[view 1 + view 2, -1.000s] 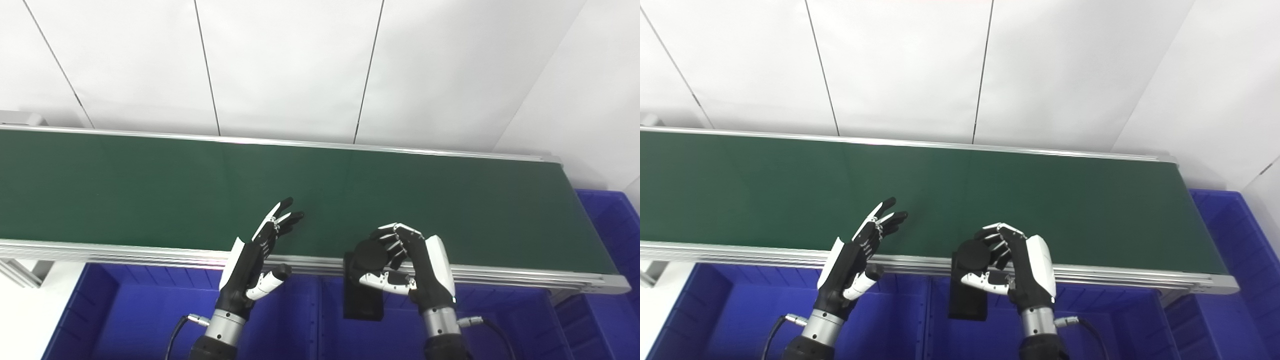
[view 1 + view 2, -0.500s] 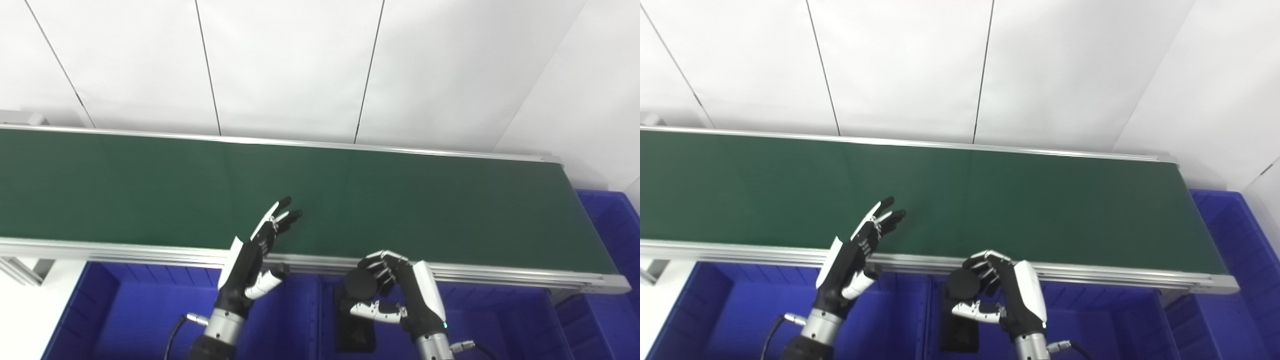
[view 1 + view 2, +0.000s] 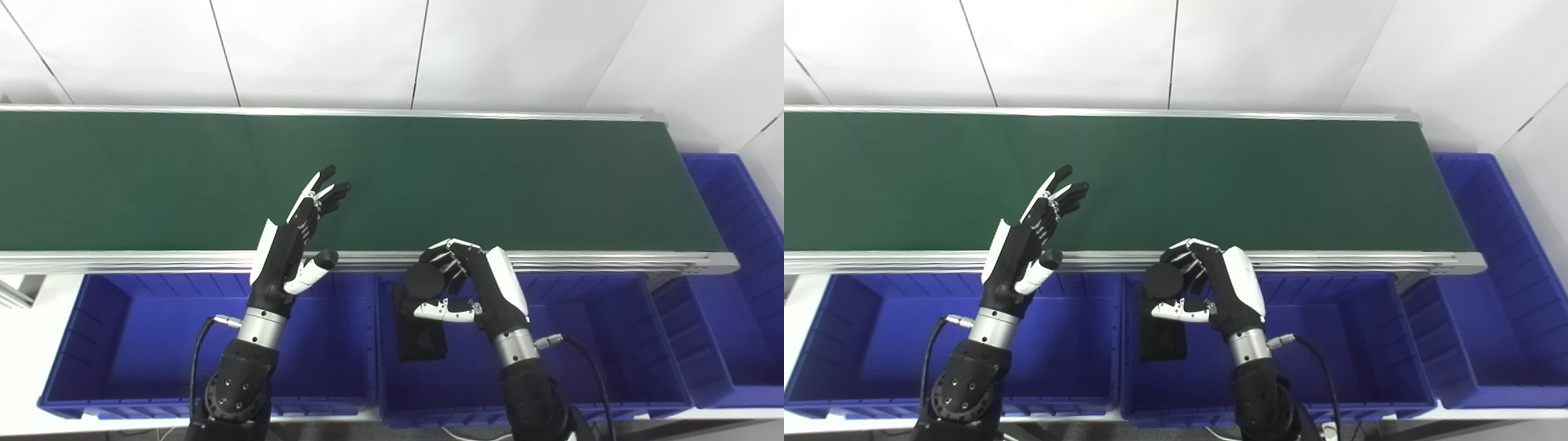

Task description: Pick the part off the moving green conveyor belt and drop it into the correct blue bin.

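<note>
Left eye view: the right hand (image 3: pixel 474 288) holds the black part (image 3: pixel 422 306), fingers (image 3: pixel 450 260) curled over its round upper end and thumb across the front, the flat lower end hanging free inside the middle blue bin (image 3: pixel 612 361). The part is off the green conveyor belt (image 3: pixel 490 177), which shows bare; pick judged done, release still to come. The left hand (image 3: pixel 294 245) carries nothing, fingers spread and extended over the belt's near rail. Right eye view: same arrangement; the part (image 3: pixel 1162 318) hangs above the middle bin's floor (image 3: pixel 1335 361), not touching it as far as I can tell. Whether this is the correct bin cannot be checked. The left bin (image 3: pixel 857 349) and far-right bin (image 3: pixel 1488 294) look empty.
</note>
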Tool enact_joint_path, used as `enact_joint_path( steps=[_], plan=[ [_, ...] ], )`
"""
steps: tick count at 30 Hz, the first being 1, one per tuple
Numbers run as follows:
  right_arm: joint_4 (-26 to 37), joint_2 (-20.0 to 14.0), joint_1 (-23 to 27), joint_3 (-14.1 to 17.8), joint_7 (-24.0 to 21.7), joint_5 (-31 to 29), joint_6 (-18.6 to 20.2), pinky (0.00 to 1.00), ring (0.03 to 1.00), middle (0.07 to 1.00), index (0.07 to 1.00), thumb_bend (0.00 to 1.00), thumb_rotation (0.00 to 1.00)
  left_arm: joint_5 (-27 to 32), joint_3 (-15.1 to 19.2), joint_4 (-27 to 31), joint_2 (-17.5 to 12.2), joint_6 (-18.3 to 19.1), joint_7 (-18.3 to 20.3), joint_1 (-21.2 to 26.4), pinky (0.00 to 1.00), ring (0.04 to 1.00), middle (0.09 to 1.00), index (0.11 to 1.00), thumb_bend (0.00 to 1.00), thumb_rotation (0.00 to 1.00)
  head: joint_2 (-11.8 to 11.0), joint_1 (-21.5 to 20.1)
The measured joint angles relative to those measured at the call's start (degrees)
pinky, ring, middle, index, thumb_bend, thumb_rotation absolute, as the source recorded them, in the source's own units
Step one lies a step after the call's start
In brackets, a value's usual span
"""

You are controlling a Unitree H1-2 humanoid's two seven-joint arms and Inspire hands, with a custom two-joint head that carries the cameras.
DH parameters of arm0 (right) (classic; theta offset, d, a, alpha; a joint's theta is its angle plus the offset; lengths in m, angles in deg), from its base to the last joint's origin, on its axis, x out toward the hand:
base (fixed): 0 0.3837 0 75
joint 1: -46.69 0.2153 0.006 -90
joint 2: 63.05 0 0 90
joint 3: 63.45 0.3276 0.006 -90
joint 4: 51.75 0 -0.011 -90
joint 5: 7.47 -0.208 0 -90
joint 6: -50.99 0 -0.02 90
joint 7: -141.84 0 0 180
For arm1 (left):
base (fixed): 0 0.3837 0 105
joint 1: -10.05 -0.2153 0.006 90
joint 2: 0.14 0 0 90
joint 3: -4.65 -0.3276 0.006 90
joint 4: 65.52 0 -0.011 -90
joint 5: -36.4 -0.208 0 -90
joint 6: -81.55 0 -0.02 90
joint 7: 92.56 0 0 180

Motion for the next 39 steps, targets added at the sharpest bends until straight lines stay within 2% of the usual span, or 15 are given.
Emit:
enact_joint_path(
  steps=[12, 18, 29, 39],
  plan=[
    [-1.57, -2.0, 0.0, -0.9, 0.11, 3.24, 0.01, 0.31, 0.377, 0.464, 0.542, 0.51, 0.0, 0.0, 0.11, -0.48, 0.0, -0.1, 0.0, -0.01, 0.87, 0.864, 0.85, 0.934, 0.74, 0.87, -0.7, 0.26],
    [-3.29, -2.08, 0.0, -0.82, 0.79, 3.41, 0.01, 0.29, 0.366, 0.458, 0.54, 0.51, 0.0, 0.13, 0.1, -0.29, 0.0, -0.06, 0.05, -0.11, 0.85, 0.869, 0.857, 0.936, 0.76, 0.87, -0.61, 0.18],
    [-12.0, -2.81, 0.7, -2.16, 3.91, 6.09, -0.04, 0.25, 0.363, 0.44, 0.533, 0.51, 0.0, 0.13, 0.08, 0.01, -0.01, -0.01, 0.14, -0.32, 0.87, 0.861, 0.843, 0.937, 0.74, 0.86, -0.7, 0.61],
    [-15.27, -3.19, 1.82, -3.78, 4.27, 6.86, -0.01, 0.31, 0.377, 0.456, 0.541, 0.51, 0.0, -0.04, 0.12, 0.33, -0.02, 0.16, 0.15, -0.41, 0.86, 0.862, 0.843, 0.942, 0.75, 0.87, -0.61, 0.7]
  ],
)
